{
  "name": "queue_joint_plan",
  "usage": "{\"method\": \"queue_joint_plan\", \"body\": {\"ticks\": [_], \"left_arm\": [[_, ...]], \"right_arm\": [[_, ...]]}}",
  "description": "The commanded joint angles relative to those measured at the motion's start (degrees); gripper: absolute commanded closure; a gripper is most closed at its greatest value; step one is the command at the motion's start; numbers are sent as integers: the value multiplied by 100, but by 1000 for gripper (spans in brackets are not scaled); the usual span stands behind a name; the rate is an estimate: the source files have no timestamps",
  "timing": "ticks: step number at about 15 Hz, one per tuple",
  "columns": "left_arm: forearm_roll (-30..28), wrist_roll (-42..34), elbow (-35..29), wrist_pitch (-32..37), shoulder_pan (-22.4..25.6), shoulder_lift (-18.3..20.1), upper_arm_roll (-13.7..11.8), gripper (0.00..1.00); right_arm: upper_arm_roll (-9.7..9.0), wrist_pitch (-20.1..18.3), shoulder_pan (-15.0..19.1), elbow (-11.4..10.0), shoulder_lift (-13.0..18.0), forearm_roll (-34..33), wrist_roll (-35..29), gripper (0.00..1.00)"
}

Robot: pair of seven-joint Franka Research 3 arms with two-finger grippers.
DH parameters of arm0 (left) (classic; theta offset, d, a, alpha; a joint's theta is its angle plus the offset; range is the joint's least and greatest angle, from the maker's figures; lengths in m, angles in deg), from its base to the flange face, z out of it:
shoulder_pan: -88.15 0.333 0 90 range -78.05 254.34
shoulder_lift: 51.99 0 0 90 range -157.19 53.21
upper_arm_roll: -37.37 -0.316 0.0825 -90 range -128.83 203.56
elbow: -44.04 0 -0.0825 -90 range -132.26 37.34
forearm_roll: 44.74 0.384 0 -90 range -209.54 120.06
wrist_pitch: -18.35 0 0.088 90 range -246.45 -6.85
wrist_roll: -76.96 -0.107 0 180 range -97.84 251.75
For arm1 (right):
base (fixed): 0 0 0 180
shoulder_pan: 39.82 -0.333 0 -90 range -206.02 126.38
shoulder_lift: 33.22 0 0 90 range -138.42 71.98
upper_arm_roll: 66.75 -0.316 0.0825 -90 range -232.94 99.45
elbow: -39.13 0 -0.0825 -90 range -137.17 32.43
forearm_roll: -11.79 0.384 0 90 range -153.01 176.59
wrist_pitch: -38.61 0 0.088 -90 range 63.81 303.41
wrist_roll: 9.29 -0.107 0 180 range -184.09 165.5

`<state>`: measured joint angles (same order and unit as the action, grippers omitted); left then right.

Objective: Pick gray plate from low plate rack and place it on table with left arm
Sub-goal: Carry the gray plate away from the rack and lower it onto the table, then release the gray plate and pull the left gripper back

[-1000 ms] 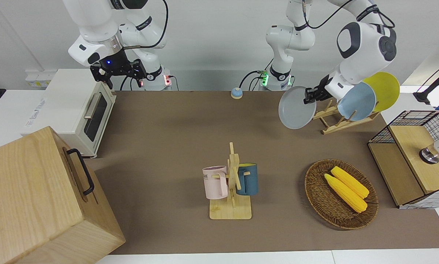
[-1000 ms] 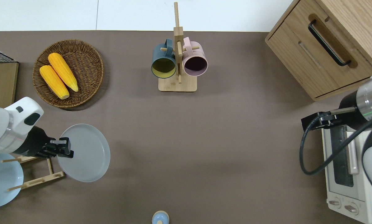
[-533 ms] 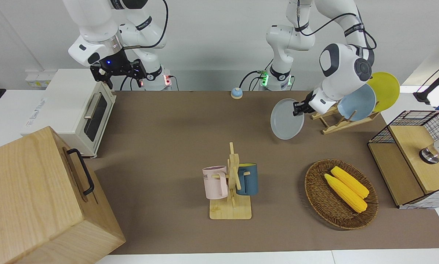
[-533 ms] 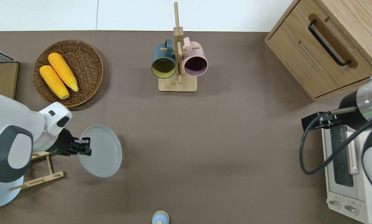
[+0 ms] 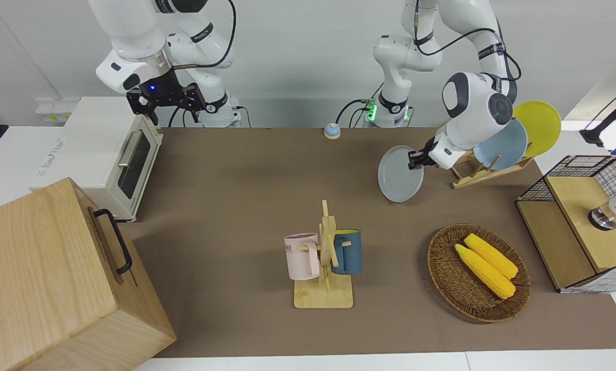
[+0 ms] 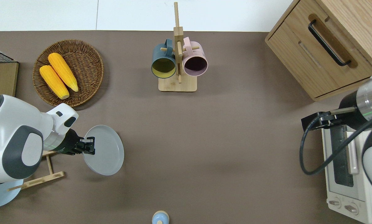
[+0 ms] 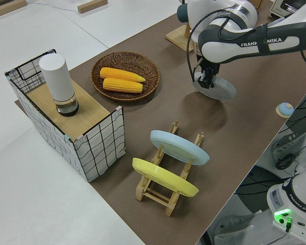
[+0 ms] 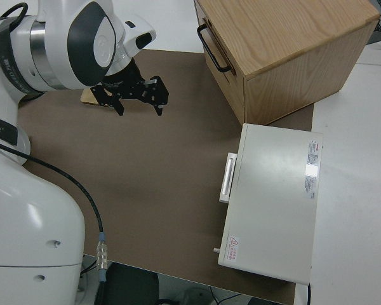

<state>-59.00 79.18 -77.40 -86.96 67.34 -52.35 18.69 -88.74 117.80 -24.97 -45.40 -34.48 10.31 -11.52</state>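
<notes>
Overhead view: left gripper clamped on the rim of the gray plate, one finger above the rim and one below, at the edge toward the rack. Plate sticks out from the jaws toward the table's middle, clear of the rack. It is over bare table, between the rack and the open centre, nearer the robots than the basket.

Front view: plate is tilted, its face turned partly toward the camera and its low edge close above the tabletop. A thin shadow lies under it; cannot tell whether the low edge already touches. Light blue plate and yellow plate sit in the rack.

Left side view: plate hangs from the gripper, low over the brown surface.

Handling, as a judgement: plate looks rigid, smooth and probably glazed or hard plastic, so slippery at the rim. Likely light enough for a rim pinch, but held at one edge its weight levers against the fingers and it could swivel. If ceramic, it chips when dropped on edge. The rim is the only place two fingers can bite; the present hold there looks sound. Best to level it and set it down gently before letting go.

Right gripper parked, fingers spread, holding nothing.
</notes>
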Motion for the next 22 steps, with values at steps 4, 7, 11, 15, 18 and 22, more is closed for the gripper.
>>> {"method": "queue_joint_plan", "body": {"ticks": [4, 7, 11, 15, 18, 22], "left_arm": [[-95, -20, -109, -192, -134, 10, -66, 300], [-25, -20, -100, -157, -125, 27, -66, 2], [272, -12, -83, -131, -134, 80, -75, 2], [1161, 41, 216, -69, -125, 194, -83, 2], [1337, 41, 488, 1, -90, 291, -110, 2], [1311, 68, 1304, 448, -28, 379, -118, 2]], "right_arm": [[-113, -62, 132, 41, 12, -28, -68, 17], [-121, -62, 132, 41, 12, -28, -68, 17], [-121, -62, 132, 41, 12, -37, -68, 17], [-113, -62, 132, 41, 12, -37, -68, 17], [-121, -62, 132, 41, 12, -37, -68, 17], [-121, -70, 132, 41, 12, -28, -68, 17]]}}
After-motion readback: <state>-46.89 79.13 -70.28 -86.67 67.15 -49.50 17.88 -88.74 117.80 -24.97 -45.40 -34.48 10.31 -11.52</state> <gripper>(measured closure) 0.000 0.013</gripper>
